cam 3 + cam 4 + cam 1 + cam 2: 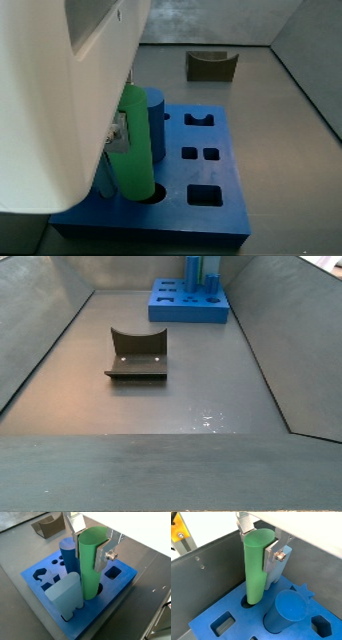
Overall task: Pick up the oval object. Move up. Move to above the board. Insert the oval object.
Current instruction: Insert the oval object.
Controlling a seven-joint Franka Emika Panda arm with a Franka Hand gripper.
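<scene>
The gripper grips the peg near its top, above the board. The peg is upright with its foot just above a round hole of the board, beside the blue cylinder.

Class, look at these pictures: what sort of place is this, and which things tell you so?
Probably a robot test cell for peg-insertion trials, not a home or shop. A bare grey walled bin holds a dark curved cradle and a blue board with shaped holes. The gripper holds a green peg just above one hole.
</scene>
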